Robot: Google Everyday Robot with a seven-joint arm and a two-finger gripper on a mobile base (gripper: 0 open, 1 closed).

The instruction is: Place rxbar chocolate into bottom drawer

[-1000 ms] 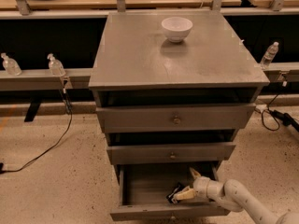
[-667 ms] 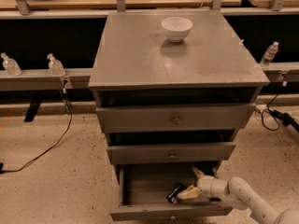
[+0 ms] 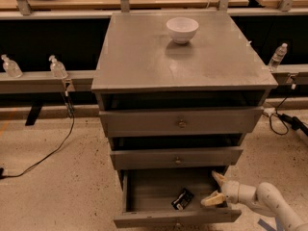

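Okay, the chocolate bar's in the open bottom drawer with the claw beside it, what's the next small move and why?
Probably lift the claw up and back out of the bottom drawer. The rxbar chocolate lies flat on the drawer floor, apart from the claw's open fingers just to its right, so the placing looks done.

Down at the frame's lower right, the arm angles in.
The gripper (image 3: 215, 189) points left, its two pale fingers spread apart.

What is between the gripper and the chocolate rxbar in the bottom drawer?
Only bare drawer floor. In the camera view, the open gripper sits right of the rxbar chocolate, which lies loose inside the bottom drawer.
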